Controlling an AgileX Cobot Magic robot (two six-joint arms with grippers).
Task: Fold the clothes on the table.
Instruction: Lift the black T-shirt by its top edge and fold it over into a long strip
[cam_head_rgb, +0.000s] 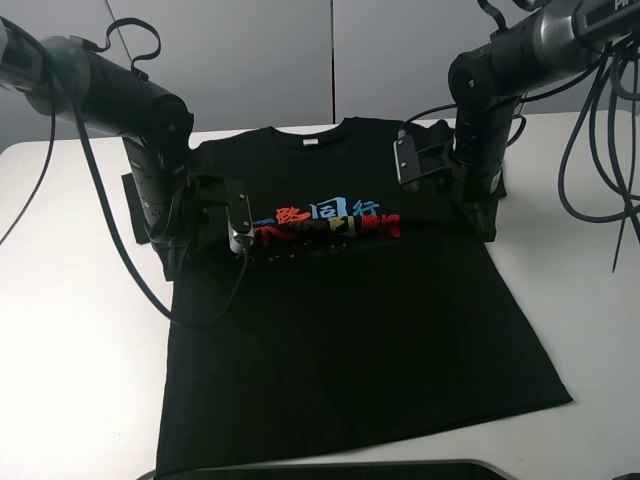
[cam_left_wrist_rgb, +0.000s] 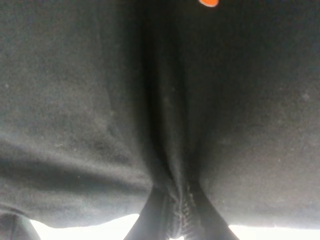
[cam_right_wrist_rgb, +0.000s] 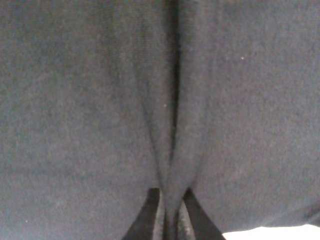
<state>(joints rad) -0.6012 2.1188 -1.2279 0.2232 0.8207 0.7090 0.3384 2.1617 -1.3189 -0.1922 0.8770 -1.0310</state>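
A black T-shirt (cam_head_rgb: 340, 320) with a red, blue and white print lies flat on the white table (cam_head_rgb: 70, 330), collar at the far side. My left gripper (cam_head_rgb: 178, 255) is down on the shirt's left edge below the sleeve. In the left wrist view it (cam_left_wrist_rgb: 177, 222) is shut on a pinched ridge of black fabric (cam_left_wrist_rgb: 170, 125). My right gripper (cam_head_rgb: 487, 225) is down on the shirt's right edge below the other sleeve. In the right wrist view it (cam_right_wrist_rgb: 170, 212) is shut on a similar ridge of fabric (cam_right_wrist_rgb: 172, 125).
Cables (cam_head_rgb: 600, 150) hang from the right arm over the table's far right. A cable (cam_head_rgb: 120, 240) loops from the left arm across the shirt's left side. A dark object (cam_head_rgb: 330, 468) lies along the front edge of the table.
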